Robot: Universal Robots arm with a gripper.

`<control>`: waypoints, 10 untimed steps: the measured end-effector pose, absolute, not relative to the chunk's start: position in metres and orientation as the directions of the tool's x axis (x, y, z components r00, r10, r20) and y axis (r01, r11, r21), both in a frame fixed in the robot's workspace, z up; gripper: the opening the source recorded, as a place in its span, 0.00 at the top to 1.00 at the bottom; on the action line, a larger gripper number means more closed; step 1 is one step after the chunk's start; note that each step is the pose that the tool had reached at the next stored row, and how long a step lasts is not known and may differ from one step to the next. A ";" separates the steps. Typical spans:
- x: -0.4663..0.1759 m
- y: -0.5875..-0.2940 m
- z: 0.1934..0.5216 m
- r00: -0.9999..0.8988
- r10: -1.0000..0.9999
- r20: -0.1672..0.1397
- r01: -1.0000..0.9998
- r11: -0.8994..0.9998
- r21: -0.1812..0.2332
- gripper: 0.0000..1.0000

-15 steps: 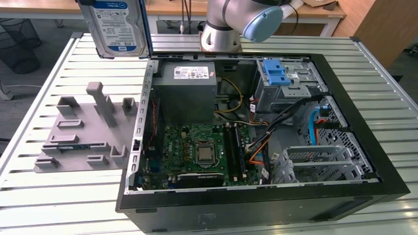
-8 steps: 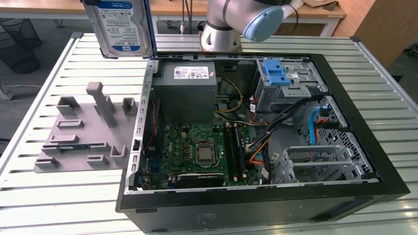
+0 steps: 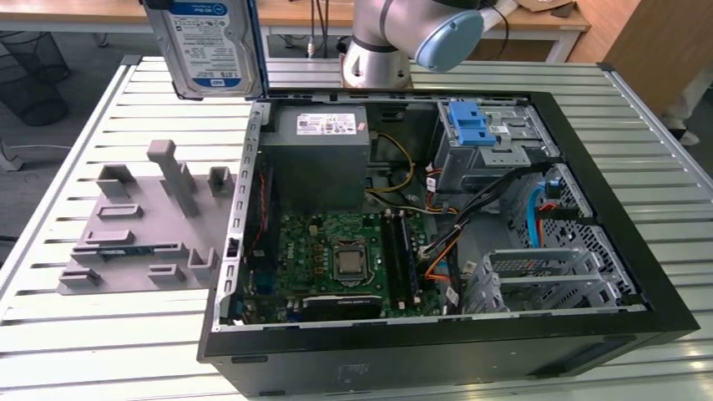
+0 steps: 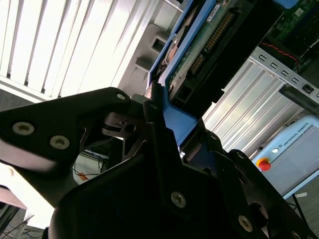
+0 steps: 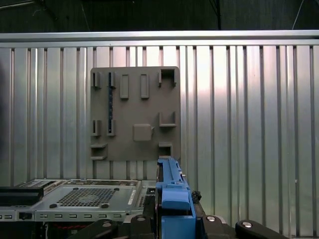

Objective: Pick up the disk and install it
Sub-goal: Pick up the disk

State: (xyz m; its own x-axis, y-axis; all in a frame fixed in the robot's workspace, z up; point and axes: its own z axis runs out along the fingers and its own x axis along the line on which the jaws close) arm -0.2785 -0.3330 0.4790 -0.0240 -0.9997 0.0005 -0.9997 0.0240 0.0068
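The disk (image 3: 206, 42), a silver hard drive with a white-and-blue label in a blue carrier frame, hangs upright in the air above the table's far side. It is at the exterior view's upper left, beyond the computer case's far left corner. My gripper (image 4: 172, 124) is shut on the disk's blue frame. In the second wrist view the disk (image 4: 199, 50) shows its green circuit board and connector. In the first wrist view the frame's blue edge (image 5: 172, 196) stands between my black fingers (image 5: 212, 220), above the grey fixture plate (image 5: 134, 114).
An open computer case (image 3: 624, 276) lies on the slatted metal table (image 3: 67, 326). It holds a grey power-supply box (image 3: 323, 159), a motherboard (image 3: 334, 251), a metal bay with a blue latch piece (image 3: 473, 125) and a drive cage (image 3: 546, 276). The grey fixture plate (image 3: 145, 225) lies to its left. The arm's base (image 3: 385, 50) stands behind.
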 end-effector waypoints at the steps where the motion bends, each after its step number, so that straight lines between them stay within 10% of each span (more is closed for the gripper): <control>1: -0.278 -0.333 0.479 -0.024 -1.000 0.001 -1.000 0.024 0.007 0.64; 10: -0.277 -0.336 0.479 -0.024 -1.000 0.002 -1.000 0.024 0.007 0.64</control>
